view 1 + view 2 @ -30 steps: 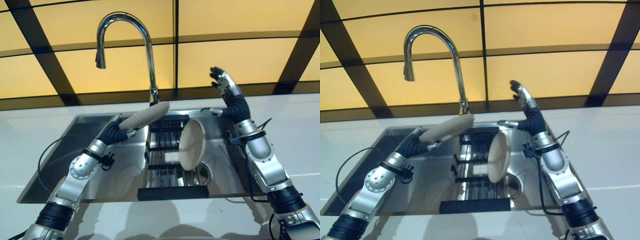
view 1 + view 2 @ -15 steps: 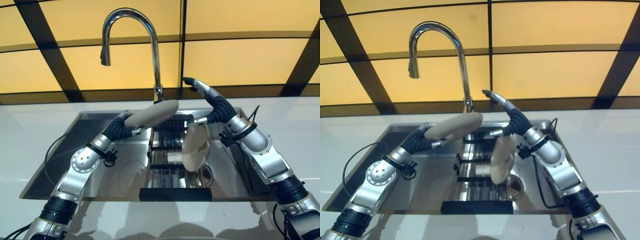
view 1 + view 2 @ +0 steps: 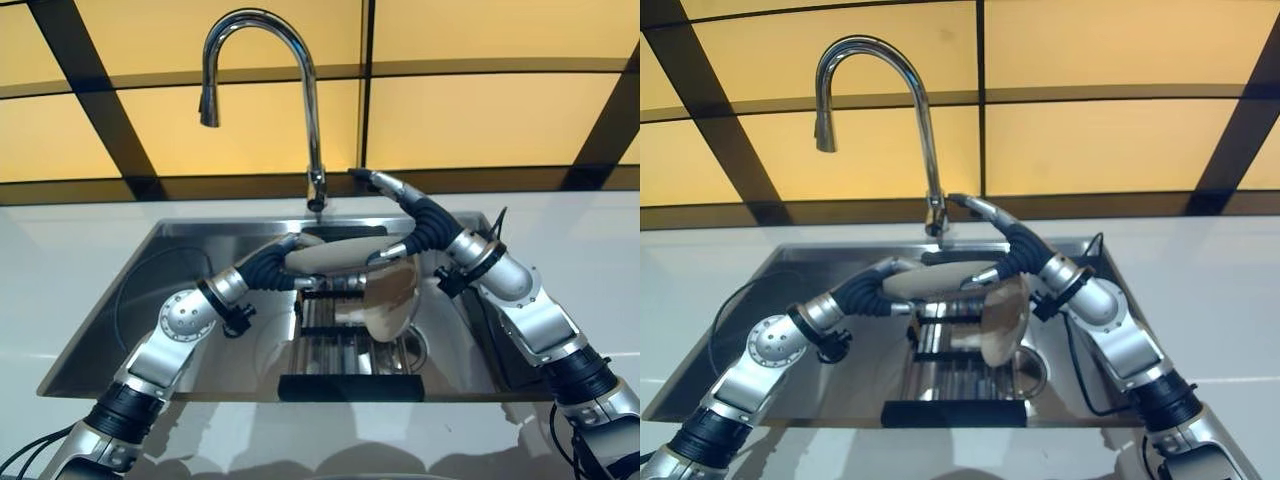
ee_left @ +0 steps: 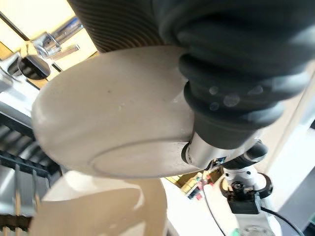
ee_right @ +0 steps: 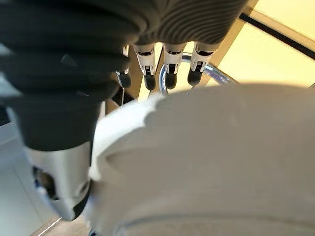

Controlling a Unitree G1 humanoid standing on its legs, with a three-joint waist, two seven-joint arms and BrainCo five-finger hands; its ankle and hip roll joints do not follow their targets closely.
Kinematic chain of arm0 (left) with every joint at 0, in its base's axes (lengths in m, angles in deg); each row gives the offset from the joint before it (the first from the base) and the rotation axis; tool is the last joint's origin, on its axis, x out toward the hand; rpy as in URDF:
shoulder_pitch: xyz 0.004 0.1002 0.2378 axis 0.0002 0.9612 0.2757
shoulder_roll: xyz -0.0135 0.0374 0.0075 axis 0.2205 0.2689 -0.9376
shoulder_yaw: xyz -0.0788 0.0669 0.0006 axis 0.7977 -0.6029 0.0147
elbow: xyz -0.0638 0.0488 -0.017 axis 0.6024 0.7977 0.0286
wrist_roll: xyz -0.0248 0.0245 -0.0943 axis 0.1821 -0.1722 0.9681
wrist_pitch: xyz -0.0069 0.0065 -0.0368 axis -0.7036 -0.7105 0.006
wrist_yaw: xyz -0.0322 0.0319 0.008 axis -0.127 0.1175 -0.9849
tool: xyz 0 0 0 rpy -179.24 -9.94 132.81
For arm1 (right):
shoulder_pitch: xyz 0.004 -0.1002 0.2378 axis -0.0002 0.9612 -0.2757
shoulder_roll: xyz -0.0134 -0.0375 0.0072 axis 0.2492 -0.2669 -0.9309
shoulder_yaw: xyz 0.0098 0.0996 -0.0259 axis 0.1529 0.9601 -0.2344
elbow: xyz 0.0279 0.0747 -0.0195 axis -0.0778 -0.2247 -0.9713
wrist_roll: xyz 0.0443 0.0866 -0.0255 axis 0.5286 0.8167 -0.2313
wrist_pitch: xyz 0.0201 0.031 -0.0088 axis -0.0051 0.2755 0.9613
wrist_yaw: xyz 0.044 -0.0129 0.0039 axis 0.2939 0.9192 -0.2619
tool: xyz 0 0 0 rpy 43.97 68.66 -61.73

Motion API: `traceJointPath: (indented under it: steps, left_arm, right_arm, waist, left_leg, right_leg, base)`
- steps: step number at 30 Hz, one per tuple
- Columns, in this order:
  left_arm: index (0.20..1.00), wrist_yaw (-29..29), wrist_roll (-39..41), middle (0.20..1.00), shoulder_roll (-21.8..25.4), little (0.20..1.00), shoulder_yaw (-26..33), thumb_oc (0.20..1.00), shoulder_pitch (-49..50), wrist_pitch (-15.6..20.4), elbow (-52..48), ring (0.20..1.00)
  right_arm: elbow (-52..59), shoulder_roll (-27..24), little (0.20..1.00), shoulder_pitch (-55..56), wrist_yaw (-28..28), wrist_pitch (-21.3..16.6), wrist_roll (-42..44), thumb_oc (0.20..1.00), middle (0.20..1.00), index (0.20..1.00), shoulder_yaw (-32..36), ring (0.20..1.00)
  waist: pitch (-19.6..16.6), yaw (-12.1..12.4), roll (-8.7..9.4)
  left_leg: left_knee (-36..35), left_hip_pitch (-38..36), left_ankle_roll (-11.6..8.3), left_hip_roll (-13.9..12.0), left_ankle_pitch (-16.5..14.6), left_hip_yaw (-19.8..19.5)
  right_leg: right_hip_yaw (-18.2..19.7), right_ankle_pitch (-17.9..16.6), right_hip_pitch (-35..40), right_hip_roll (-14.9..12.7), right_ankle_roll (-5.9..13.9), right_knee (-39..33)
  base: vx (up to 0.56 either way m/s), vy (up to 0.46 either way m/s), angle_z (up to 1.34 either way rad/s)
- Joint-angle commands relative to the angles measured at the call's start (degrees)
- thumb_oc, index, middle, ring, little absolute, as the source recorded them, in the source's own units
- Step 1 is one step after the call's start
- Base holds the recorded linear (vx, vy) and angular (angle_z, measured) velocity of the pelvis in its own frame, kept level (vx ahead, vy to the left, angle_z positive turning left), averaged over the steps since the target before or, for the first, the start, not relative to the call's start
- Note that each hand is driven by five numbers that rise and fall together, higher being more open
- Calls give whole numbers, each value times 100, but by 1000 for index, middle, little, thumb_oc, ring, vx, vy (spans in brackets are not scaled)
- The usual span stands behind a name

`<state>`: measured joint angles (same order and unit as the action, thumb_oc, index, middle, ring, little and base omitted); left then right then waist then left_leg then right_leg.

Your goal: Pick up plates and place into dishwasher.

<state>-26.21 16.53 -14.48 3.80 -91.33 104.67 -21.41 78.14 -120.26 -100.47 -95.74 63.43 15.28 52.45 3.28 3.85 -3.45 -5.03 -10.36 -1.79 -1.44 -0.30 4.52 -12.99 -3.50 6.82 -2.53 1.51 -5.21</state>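
The left hand (image 3: 287,264) is reaching in over the middle of the sink (image 3: 150,290), and it is gripping a beige plate (image 3: 335,256). In the left wrist view the thumb is pressing on the underside of this plate (image 4: 118,118), and the dark ribbed cover is lying over the rim on the other side, so the plate is pinched in the hand. The plate is lying almost flat, a little tilted, just above the dark dish rack (image 3: 335,330) that is standing inside the sink.

The right hand (image 3: 400,195) is coming in from the right side, above the same rack. Its fingers (image 5: 167,66) are stretched out almost straight and are pointing toward the tap (image 3: 262,70), and they are not curled round anything. Its thumb (image 3: 385,254) is hanging down near the top edge of a second beige plate (image 3: 388,295).

This second plate is standing upright on its edge in the rack, just beside the held plate and lower than it. I cannot tell if the two plates are touching each other, or if the thumb is touching the standing plate. A round drain (image 3: 408,350) is showing in the sink bottom just behind the standing plate. White counter (image 3: 590,260) is lying around the sink.
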Motion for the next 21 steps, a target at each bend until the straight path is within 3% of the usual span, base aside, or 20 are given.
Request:
traceJointPath:
  steps: [1, 6, 13, 21]
  left_arm:
    - [200, -133, 536, 200, 117, 200, -276, 200, -776, 79, -196, 200]
    - [200, -242, 606, 200, 53, 200, -507, 200, -851, 13, -253, 200]
    - [200, -143, 684, 200, 185, 200, -440, 200, -772, -94, -308, 200]
    - [200, -93, 661, 200, 232, 200, -381, 200, -588, 34, -293, 200]
  right_arm:
    - [286, -26, 1000, -658, -12, -75, 122, 1000, 1000, 1000, -264, 1000]
    - [228, 8, 1000, -764, -143, -12, 54, 1000, 1000, 1000, -437, 1000]
    - [421, -451, 1000, -664, -971, 183, -69, 1000, 1000, 1000, -583, 1000]
    - [403, -652, 1000, -656, -1038, 270, -287, 1000, 1000, 1000, -505, 1000]
  waist:
    - [-309, 31, 353]
    - [-317, 30, 346]
    - [-329, -2, 384]
    - [-313, -16, 401]
  left_leg:
    - [20, 126, 223, 388, -480, 60]
    - [12, 131, 222, 399, -474, 47]
    - [3, 131, 231, 387, -459, 108]
    - [3, 115, 228, 378, -461, 130]
  right_leg:
    - [44, 567, 170, -131, 397, 21]
    - [41, 563, 172, -145, 416, 21]
    - [43, 548, 169, -161, 430, 21]
    - [74, 532, 181, -159, 436, 21]
  base:
    - [0, 0, 0]
    - [0, 0, 0]
    - [0, 0, 0]
    - [0, 0, 0]
